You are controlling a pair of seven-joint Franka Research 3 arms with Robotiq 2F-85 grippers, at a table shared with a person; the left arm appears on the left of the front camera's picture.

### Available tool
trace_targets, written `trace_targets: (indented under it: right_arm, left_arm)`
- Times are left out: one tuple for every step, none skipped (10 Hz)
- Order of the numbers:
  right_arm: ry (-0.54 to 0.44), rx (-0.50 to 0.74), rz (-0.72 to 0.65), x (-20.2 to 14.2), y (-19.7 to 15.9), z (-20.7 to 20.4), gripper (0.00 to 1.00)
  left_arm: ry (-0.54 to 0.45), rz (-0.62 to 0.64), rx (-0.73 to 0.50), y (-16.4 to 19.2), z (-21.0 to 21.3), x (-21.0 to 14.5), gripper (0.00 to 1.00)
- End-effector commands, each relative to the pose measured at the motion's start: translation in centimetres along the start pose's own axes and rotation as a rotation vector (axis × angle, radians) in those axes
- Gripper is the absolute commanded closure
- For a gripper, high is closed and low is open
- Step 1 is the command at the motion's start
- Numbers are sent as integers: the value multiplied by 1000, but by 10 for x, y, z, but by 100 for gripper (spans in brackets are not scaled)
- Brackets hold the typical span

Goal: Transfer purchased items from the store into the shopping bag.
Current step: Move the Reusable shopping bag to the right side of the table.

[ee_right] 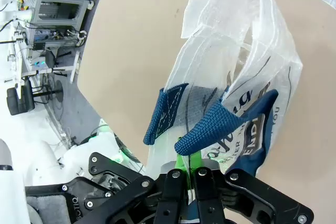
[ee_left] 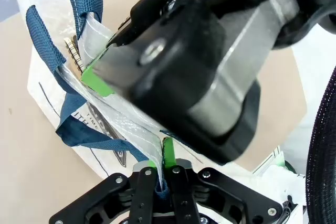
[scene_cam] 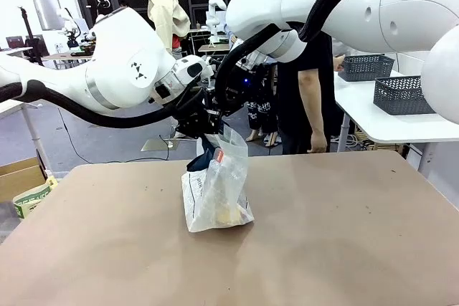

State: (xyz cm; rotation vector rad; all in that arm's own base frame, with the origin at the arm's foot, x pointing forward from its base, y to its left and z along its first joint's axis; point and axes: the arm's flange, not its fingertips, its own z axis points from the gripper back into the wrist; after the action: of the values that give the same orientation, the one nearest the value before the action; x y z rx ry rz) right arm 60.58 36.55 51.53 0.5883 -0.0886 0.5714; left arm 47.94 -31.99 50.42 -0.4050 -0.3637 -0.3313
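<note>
The shopping bag point(scene_cam: 217, 190), translucent white with navy straps, stands at the table's middle, pulled up by its top. My left gripper point(scene_cam: 199, 128) is shut on the bag's rim beside a strap; in the left wrist view that gripper point(ee_left: 161, 162) pinches the plastic. My right gripper point(scene_cam: 217, 121) is shut on the rim right next to it, and in its own view the right gripper point(ee_right: 191, 162) clamps the rim below the navy straps point(ee_right: 210, 125). A yellowish purchased item point(scene_cam: 231, 213) shows through the bag's bottom. I cannot tell whether either far basket is the store.
Bare brown tabletop point(scene_cam: 344, 234) surrounds the bag. A person point(scene_cam: 310, 98) stands past the far edge. Two dark grey slotted baskets point(scene_cam: 401, 94) sit on a white side table at the back right. A cardboard box point(scene_cam: 20, 177) is on the floor at left.
</note>
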Motion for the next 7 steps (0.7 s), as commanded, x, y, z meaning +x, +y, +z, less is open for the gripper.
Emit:
trace_targets:
  right_arm:
    - [-34, 20, -25, -1, 2, -3, 100]
    - [-36, 18, -28, -1, 2, -2, 100]
    - [-38, 10, -32, -1, 1, -3, 100]
    - [-40, 6, -36, -1, 1, -3, 100]
    - [-39, 6, -36, -1, 1, -3, 100]
    - [-39, 3, -37, -1, 1, -3, 100]
    - [-38, 4, -37, -1, 1, -3, 100]
  left_arm:
    - [-29, 0, -48, 4, 4, 3, 60]
    - [-37, 4, -46, 4, 6, 3, 40]
    - [-43, 8, -38, 5, 9, 4, 20]
    - [-45, 16, -39, 6, 12, 4, 0]
    - [-47, 33, -44, 7, 14, 4, 0]
    - [-49, 45, -51, 8, 17, 4, 0]
    - [-53, 49, -54, 8, 20, 3, 0]
